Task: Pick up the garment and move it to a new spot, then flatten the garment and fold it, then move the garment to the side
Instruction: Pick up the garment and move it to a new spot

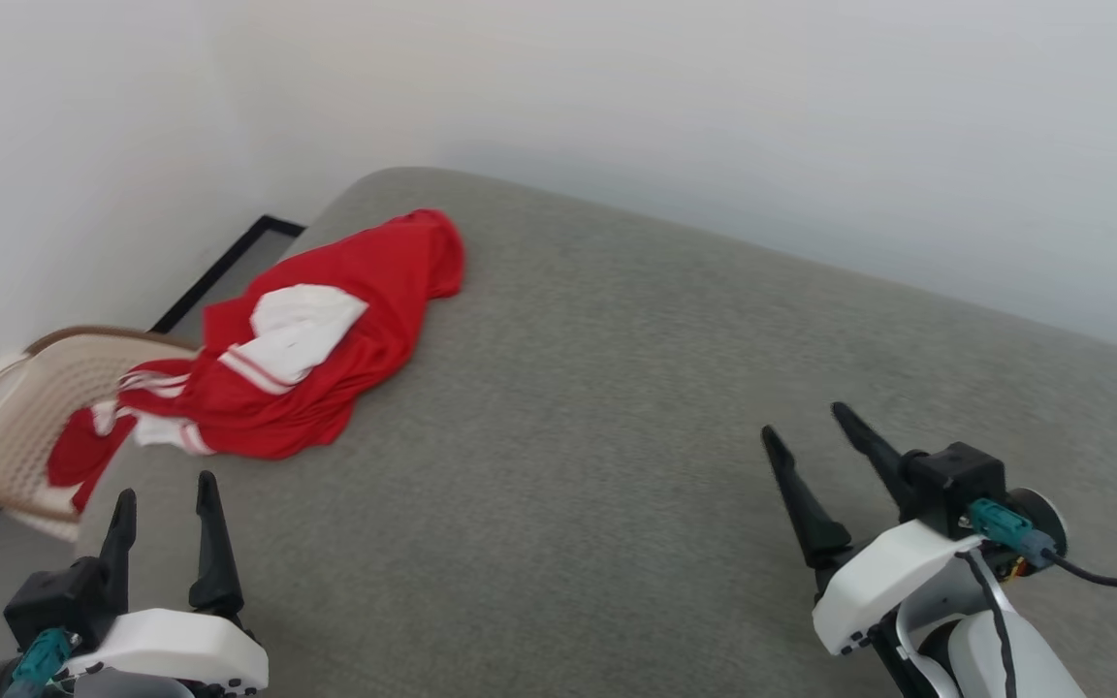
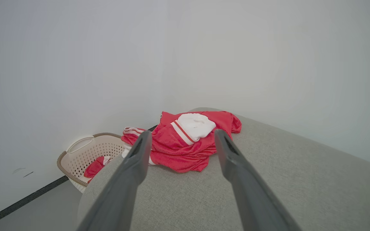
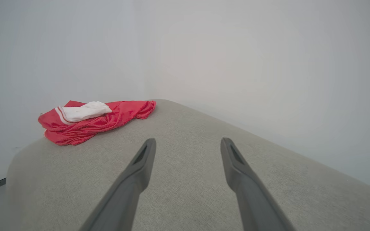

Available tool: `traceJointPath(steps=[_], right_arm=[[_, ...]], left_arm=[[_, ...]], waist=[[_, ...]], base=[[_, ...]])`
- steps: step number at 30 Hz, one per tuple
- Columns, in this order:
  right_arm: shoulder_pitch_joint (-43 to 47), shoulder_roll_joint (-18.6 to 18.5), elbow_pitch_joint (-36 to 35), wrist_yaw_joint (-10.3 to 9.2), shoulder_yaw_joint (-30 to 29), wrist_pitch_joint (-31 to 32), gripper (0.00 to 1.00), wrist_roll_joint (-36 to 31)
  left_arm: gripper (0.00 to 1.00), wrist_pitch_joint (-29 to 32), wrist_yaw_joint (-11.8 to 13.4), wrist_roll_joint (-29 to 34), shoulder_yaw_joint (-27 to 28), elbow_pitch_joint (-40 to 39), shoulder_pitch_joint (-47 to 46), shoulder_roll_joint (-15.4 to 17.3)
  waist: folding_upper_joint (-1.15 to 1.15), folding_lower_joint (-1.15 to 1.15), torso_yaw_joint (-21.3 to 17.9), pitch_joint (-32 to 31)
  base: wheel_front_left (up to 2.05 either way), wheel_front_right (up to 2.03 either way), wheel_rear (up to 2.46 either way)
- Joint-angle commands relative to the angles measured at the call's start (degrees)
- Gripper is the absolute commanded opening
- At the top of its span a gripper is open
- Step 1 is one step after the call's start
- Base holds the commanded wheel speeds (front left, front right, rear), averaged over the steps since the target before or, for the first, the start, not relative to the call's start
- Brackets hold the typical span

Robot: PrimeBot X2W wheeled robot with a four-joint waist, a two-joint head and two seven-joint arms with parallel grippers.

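The garment [image 1: 326, 330] is a red jersey with white sleeves and striped trim, lying crumpled at the far left corner of the grey surface [image 1: 636, 436]; part of it lies at the left edge beside a basket. It also appears in the left wrist view as the garment [image 2: 185, 144] and in the right wrist view as the garment [image 3: 88, 120]. My left gripper [image 1: 166, 490] hovers open a little nearer than the garment, nothing between its fingers. My right gripper [image 1: 806, 419] is open over the right side, far from the garment. My left gripper [image 2: 180, 136] and right gripper [image 3: 188, 142] show spread fingers.
A beige perforated laundry basket [image 1: 20, 407] stands on the floor against the left edge, also seen as the basket [image 2: 88, 154]. White walls [image 1: 714, 116] close in behind and to the left. The grey surface stretches bare across the middle and right.
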Motion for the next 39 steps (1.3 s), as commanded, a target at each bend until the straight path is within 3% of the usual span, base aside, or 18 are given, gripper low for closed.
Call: traceJointPath(steps=[1,11,15,27,39], right_arm=[[-0.3,-0.1,-0.1,0.0,0.5,0.0,1.0,0.3],[-1.4,-1.4,-1.0,0.0,-0.4,0.6,1.0,0.8],[-2.1,-2.0,-2.1,0.0,-1.5,1.2,1.0,0.7],[-6.4,-5.0,-7.4,0.0,-3.3,4.3,1.0,-0.6],[-12.7,-9.0,-14.9,0.0,-3.7,8.6,1.0,-1.1]], left_arm=[[1.0,0.4,0.3,-0.3,0.1,-0.2,0.0,0.0],[1.0,1.3,1.5,-1.8,-0.5,0.8,-3.7,-0.8],[1.0,1.1,0.4,-2.9,-0.5,3.0,-7.8,-0.1],[1.0,-0.5,-3.8,-5.9,-0.9,15.4,-26.6,3.0],[1.0,1.5,-6.6,-10.1,-1.3,37.5,-48.5,8.6]], waist=[[0.0,0.0,1.9,0.3],[0.0,0.0,6.0,2.8],[0.0,0.0,6.2,4.6],[0.0,0.0,2.1,14.3],[0.0,0.0,-3.1,26.6]], base=[[0.0,0.0,0.0],[0.0,0.0,0.0],[0.0,0.0,0.0],[0.0,0.0,0.0],[0.0,0.0,0.0]])
